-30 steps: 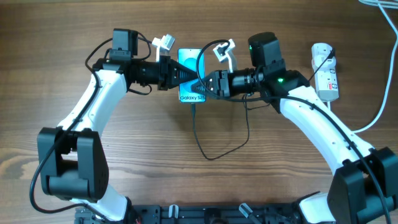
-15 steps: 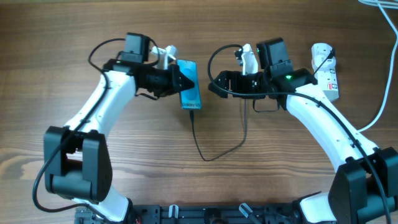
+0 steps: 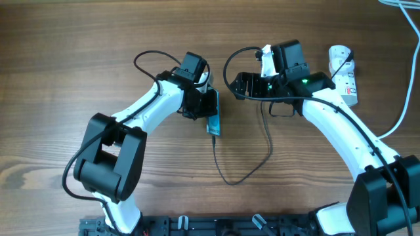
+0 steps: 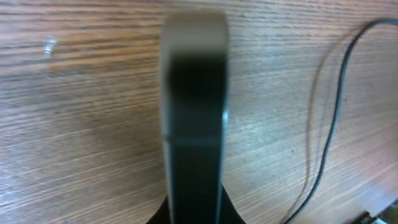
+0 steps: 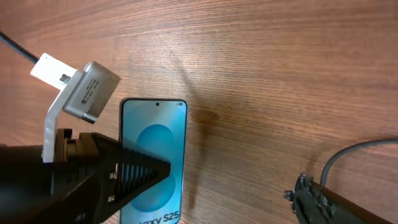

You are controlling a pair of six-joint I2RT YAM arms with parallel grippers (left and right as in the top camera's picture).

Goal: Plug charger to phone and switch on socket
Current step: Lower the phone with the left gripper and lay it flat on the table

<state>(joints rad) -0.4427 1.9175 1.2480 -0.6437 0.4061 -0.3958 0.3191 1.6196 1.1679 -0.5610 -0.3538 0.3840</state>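
Observation:
The phone (image 3: 214,124) stands turned up on its long edge, teal screen facing right, with my left gripper (image 3: 209,108) shut on it. In the left wrist view the phone (image 4: 194,93) shows edge-on as a dark slab rising from the left gripper (image 4: 196,214). The right wrist view shows the phone's lit screen (image 5: 158,143) with a ribbed left finger across it. The charger cable (image 3: 230,180) leaves the phone's lower end, loops toward me and runs up under the right arm. My right gripper (image 3: 246,85) stands open to the phone's right, holding nothing. The socket (image 3: 344,75) lies at the far right.
A thick white cord (image 3: 400,121) runs from the socket off the top right corner. The right arm's own black cables arch above its wrist (image 3: 230,62). The charger's loop (image 4: 336,124) lies on the wooden table (image 3: 98,52) between the arms.
My right gripper opened wider and drew back right. The left arm swung in and turned the phone from flat to on edge, shifting it right and nearer.

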